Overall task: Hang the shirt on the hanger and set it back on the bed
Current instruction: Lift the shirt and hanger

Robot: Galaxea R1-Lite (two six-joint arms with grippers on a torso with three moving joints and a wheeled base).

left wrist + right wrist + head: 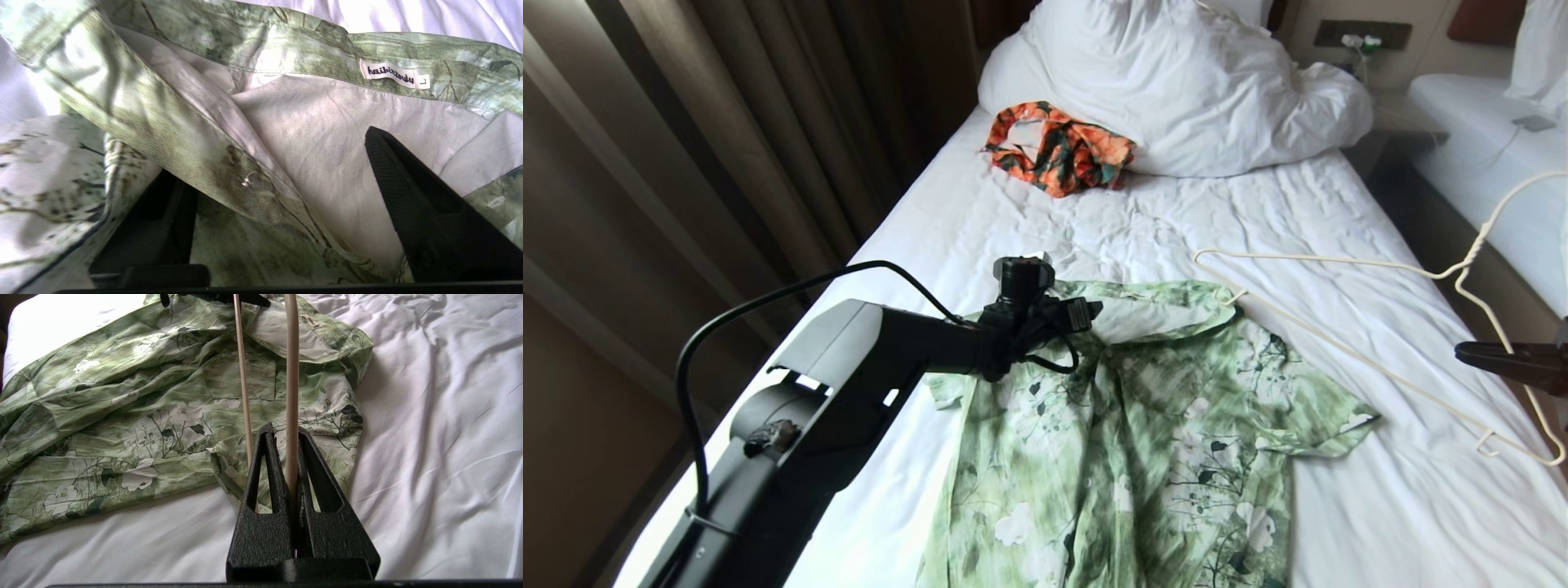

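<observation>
Shirt [1143, 425]: spread on the bed [1380, 506], collar open.
Left end effector [282, 196]: fingers apart, straddling the collar edge.
Right end effector [286, 437]: clamped on the hanger [291, 375].

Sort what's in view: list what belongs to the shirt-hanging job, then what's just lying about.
Job: shirt; hanger, clamped in the right gripper; bed; left gripper, open at the shirt's collar.

Lying about: orange patterned garment; duvet; second bed; curtains.
</observation>
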